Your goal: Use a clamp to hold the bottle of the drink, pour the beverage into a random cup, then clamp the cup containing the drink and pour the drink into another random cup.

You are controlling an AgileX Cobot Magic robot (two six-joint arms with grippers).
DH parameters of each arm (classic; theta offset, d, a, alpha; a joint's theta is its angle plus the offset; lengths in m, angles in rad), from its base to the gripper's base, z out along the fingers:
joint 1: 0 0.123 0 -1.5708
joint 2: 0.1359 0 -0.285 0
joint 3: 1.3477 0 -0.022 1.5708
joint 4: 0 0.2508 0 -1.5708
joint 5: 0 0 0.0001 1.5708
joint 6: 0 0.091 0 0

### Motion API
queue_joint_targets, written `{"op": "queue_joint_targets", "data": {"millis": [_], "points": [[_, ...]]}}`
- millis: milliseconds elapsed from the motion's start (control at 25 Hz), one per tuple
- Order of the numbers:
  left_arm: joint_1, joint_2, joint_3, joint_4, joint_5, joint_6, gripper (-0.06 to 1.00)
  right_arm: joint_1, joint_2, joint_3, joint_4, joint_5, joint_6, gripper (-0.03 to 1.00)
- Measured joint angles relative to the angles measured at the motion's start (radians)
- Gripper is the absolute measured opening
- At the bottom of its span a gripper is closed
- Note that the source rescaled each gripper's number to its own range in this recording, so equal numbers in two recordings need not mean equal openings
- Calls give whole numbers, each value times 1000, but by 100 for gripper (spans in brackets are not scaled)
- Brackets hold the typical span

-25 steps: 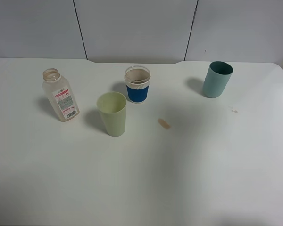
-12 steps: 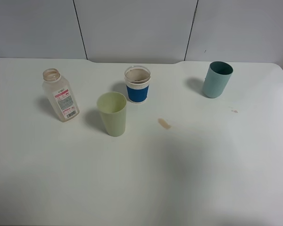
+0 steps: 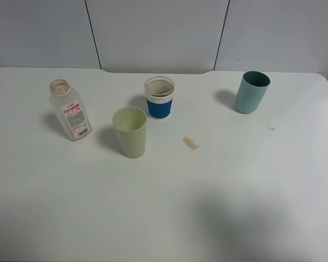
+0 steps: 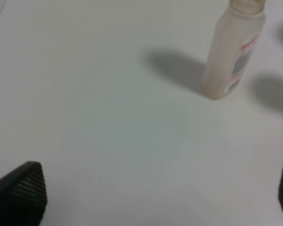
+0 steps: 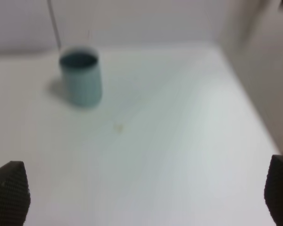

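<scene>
The clear, uncapped drink bottle with a pink label stands at the left; it also shows in the left wrist view. A pale green cup stands to its right. A white cup with a blue sleeve stands behind that. A teal cup stands at the far right and shows in the right wrist view. Neither arm shows in the high view. My left gripper is open and empty, well short of the bottle. My right gripper is open and empty, well short of the teal cup.
A small brown stain lies on the white table between the cups. A smaller speck lies near the teal cup. A grey panelled wall runs behind the table. The table's right edge shows in the right wrist view.
A faint shadow has spread over the near right part of the table. The bottle and the three cups have not moved.
</scene>
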Motion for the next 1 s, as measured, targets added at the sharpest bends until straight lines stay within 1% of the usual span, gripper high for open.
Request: {"op": "queue_joint_targets", "data": {"millis": [160,1000], "points": [[0,0,0,1,0,0,100,0,0,71,13,41,-2,100],[0,0,0,2,0,0,100,0,0,76,14,45,-1,100]]}}
